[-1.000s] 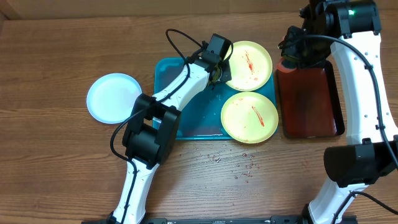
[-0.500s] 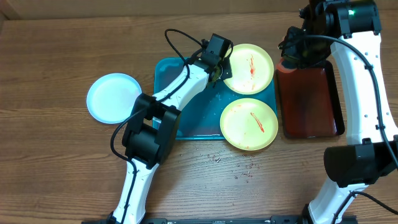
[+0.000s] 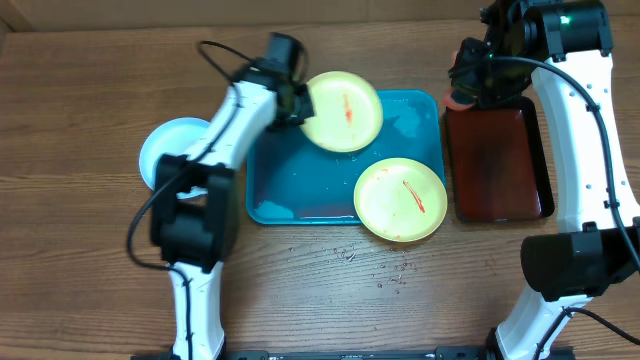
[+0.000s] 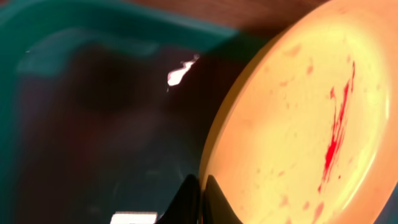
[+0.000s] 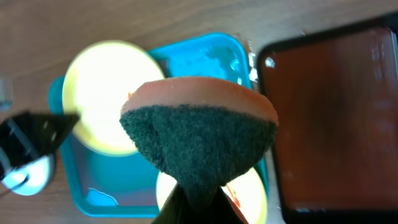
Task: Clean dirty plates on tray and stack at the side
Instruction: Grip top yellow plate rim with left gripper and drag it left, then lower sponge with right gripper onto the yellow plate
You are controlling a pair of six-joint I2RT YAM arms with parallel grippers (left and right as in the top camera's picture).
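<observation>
- Turquoise tray point(image 3: 300, 170) is lying mid-table point(image 3: 80, 260), with wet glare patches showing on its floor.
- Left gripper point(image 3: 297, 103) is clamping the left rim of the upper yellow plate point(image 3: 343, 110); this plate is sitting over the tray's top-left part and overlapping its far edge. Whether it is lifted or resting is hard to tell from overhead.
- The left wrist view is blurring heavily: the plate point(image 4: 298, 124) is showing red streaks and is cut off at right, and only the fingertips point(image 4: 189, 198) are showing at the bottom edge.
- Lower yellow plate point(image 3: 400, 198), streaked red, is lying at the tray's lower-right corner and overhanging its near rim.
- White plate point(image 3: 165, 150) is sitting on the table left of the tray, partly hidden by the left arm.
- Right gripper point(image 3: 468, 88) is pinching a sponge point(image 5: 199, 130), orange over dark green, above the dark-red tray's point(image 3: 500, 160) far-left corner. The sponge is covering most of the fingers and part of the lower plate in the right wrist view.
- Droplets point(image 3: 390, 270) are dotting the table near the tray.
</observation>
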